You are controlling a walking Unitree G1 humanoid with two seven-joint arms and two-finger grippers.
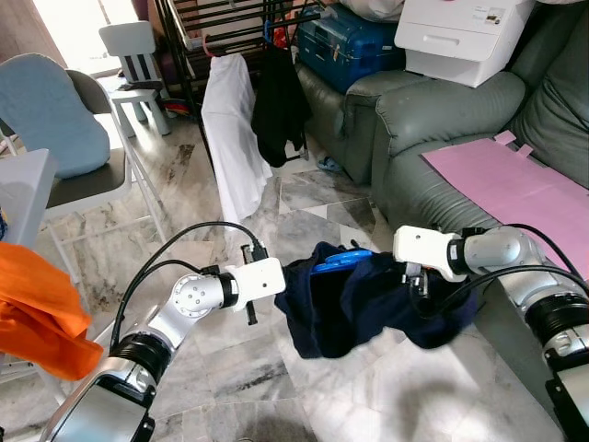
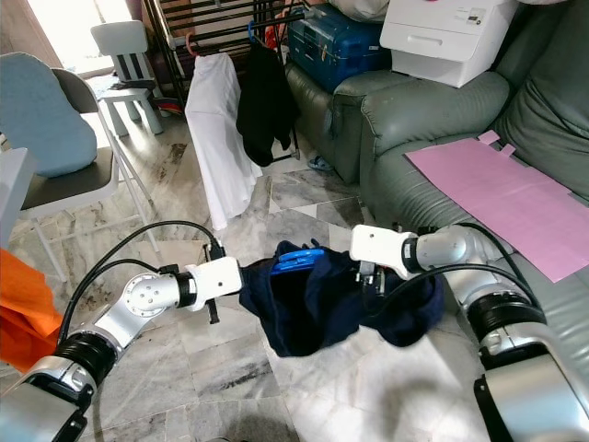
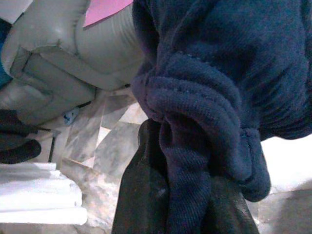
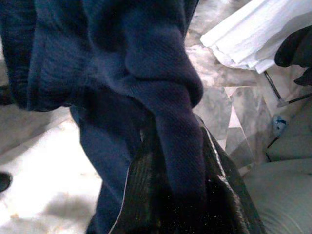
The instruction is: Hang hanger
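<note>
A dark navy garment (image 1: 359,299) hangs slack between my two grippers above the marble floor, with a blue hanger (image 1: 339,261) poking out of its top. My left gripper (image 1: 287,281) is shut on the garment's left edge; its black fingers (image 3: 146,195) pinch a rolled fold of navy cloth (image 3: 204,122). My right gripper (image 1: 412,281) is shut on the right side; in the right wrist view a strip of the cloth (image 4: 175,146) runs between its fingers (image 4: 146,195). A clothes rack (image 1: 239,28) stands at the back with a white garment (image 1: 235,138) and a black one (image 1: 279,106) hanging.
A grey sofa (image 1: 433,129) with a pink sheet (image 1: 515,189), a blue suitcase (image 1: 345,46) and a white box (image 1: 460,37) fills the right. On the left are a chair with a blue cushion (image 1: 55,115), a small white chair (image 1: 138,64) and orange cloth (image 1: 41,313).
</note>
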